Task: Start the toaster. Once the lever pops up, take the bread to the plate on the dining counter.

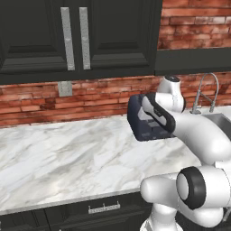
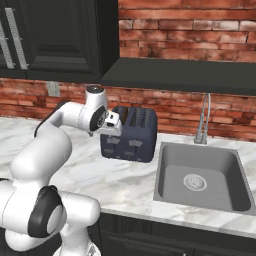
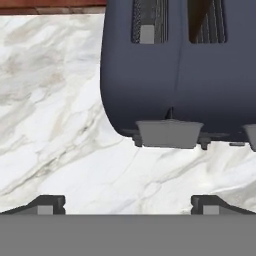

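1. Left base view: toaster (image 1: 140, 128) stands on the marble counter (image 1: 67, 158) at the brick wall, partly hidden by the arm's wrist.
2. Right base view: toaster (image 2: 134, 134) sits just left of the sink (image 2: 200, 180); end effector (image 2: 116, 122) hovers at its upper left front.
3. Hand view: end effector (image 3: 127, 205) is spread wide, holding nothing, above the grey lever (image 3: 169, 133) on the toaster's (image 3: 150, 85) face.

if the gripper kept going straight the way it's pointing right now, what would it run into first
Most likely the worktop just in front of the toaster. In the hand view the open gripper looks along its fingertips at bare marble worktop in front of the grey lever. Depth is unclear, but it should meet the worktop just short of it.
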Controlling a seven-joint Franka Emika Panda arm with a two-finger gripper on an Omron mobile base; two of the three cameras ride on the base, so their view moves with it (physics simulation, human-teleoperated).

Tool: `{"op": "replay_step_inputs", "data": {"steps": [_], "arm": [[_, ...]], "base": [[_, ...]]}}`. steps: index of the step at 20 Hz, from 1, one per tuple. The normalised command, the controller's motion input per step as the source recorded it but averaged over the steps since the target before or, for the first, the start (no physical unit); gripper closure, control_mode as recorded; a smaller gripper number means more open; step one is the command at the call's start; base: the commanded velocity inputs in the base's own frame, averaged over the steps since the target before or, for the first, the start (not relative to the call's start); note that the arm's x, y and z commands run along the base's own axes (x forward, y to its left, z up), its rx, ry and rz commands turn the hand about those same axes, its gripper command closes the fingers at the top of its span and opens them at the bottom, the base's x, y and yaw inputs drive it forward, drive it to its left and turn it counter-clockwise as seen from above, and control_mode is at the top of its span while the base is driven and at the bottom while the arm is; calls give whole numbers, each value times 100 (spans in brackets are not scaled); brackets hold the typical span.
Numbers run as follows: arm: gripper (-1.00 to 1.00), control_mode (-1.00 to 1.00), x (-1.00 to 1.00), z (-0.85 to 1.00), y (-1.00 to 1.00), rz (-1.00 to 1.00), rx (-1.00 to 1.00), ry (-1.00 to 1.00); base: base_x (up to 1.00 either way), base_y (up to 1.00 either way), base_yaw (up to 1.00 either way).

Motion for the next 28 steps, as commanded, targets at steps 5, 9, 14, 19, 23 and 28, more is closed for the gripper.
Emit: {"op": "replay_step_inputs", "data": {"steps": [5, 9, 14, 19, 23, 28], "arm": [[-100, -100, 17, -9, 0, 0, 0, 0], [-100, -100, 6, -13, 0, 0, 0, -3], [-100, -100, 8, -11, -10, 0, 0, -1], [-100, -100, 9, -15, -14, 0, 0, 0], [-100, -100, 8, -20, 0, 0, 0, 0], [-100, -100, 11, -14, 0, 0, 0, 0]], "base": [[0, 0, 0], [0, 0, 0], [0, 0, 0], [0, 0, 0], [0, 0, 0], [0, 0, 0]]}}
